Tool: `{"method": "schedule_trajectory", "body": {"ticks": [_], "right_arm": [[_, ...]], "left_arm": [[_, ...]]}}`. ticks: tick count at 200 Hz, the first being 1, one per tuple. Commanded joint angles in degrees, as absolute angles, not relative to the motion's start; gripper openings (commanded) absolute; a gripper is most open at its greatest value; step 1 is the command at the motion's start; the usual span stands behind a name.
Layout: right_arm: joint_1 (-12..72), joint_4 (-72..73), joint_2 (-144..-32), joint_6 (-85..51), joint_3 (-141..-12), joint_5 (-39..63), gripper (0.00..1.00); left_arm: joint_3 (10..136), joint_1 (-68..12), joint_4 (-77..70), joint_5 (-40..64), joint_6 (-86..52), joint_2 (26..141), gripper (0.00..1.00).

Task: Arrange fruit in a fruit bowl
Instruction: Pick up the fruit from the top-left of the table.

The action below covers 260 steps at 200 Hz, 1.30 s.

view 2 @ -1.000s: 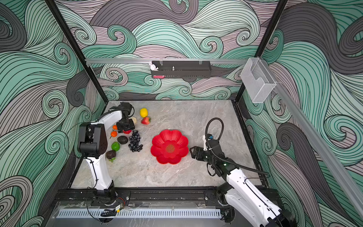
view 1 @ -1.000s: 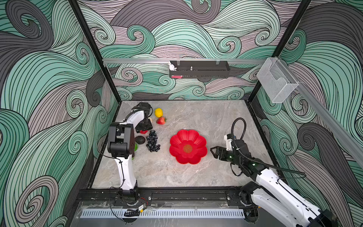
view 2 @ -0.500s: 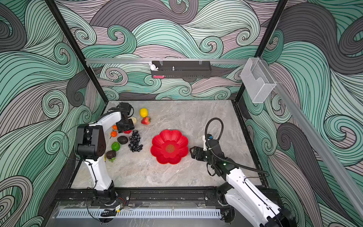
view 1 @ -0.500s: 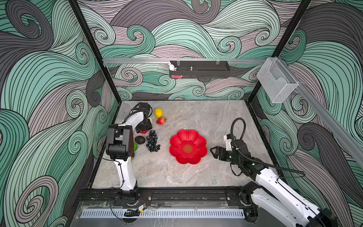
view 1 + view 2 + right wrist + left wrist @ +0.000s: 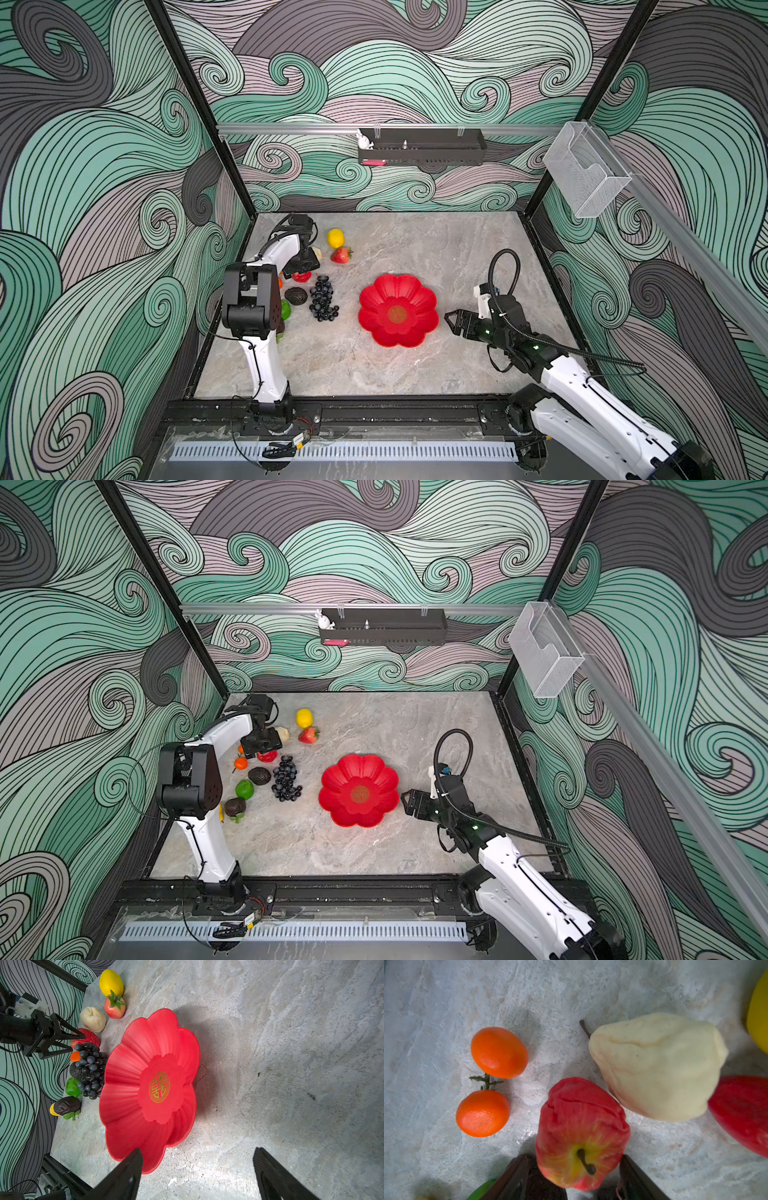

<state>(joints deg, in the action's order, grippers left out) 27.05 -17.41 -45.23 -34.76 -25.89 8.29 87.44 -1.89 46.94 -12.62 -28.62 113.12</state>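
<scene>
Left claw straddles the wrinkly red apple, can't tell if it's actually squeezing; lumpy cream pear just beyond. Right claw gapes wide, glossy red flower-shaped bowl just ahead of it, gold 囍 emblem stamped dead centre.

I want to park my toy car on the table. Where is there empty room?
Bare table runs from the fruit bowl back to the far wall, and along the near edge in front of the bowl. The bowl itself holds nothing. Crowded: the left side, where the grape bunch, apple, strawberry and other fruit cluster around the left arm.
</scene>
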Motion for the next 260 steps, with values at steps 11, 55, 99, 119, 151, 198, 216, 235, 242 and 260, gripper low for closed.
{"method": "schedule_trajectory", "body": {"ticks": [11,55,99,119,151,198,216,235,242,260], "right_arm": [[27.3,-18.0,-44.9,-34.9,-26.3,7.3,0.84],[27.3,-18.0,-45.0,-35.0,-26.0,7.3,0.84],[27.3,-18.5,-44.8,-35.0,-26.1,7.1,0.84],[27.3,-18.4,-44.7,-35.3,-25.9,6.9,0.84],[27.3,-18.6,-44.8,-35.5,-26.1,6.9,0.84],[27.3,-18.4,-45.1,-36.1,-26.0,6.6,0.85],[27.3,-18.4,-45.2,-36.1,-26.1,6.6,0.85],[27.3,-18.3,-45.3,-36.0,-26.1,6.4,0.85],[27.3,-18.2,-45.1,-36.0,-26.0,6.4,0.85],[27.3,-17.7,-45.2,-35.9,-25.6,6.3,0.85]], "left_arm": [[90.6,-0.9,48.7,-10.2,-27.3,116.4,0.78],[93.6,-0.6,50.0,-8.9,-27.0,119.6,0.73],[92.5,-0.6,49.4,-9.3,-27.5,117.6,0.61],[90.4,-0.6,48.4,-9.9,-28.2,114.8,0.61],[85.3,-0.7,46.1,-9.2,-30.1,106.0,0.59],[78.7,-4.4,40.5,-3.7,-31.5,90.5,0.57],[77.1,-8.5,39.3,-0.2,-31.4,86.9,0.56],[78.0,-13.6,42.1,2.0,-30.6,86.0,0.56],[78.2,-15.4,43.2,3.0,-30.3,85.9,0.56],[78.6,-19.2,45.3,6.5,-29.3,86.1,0.55]]}}
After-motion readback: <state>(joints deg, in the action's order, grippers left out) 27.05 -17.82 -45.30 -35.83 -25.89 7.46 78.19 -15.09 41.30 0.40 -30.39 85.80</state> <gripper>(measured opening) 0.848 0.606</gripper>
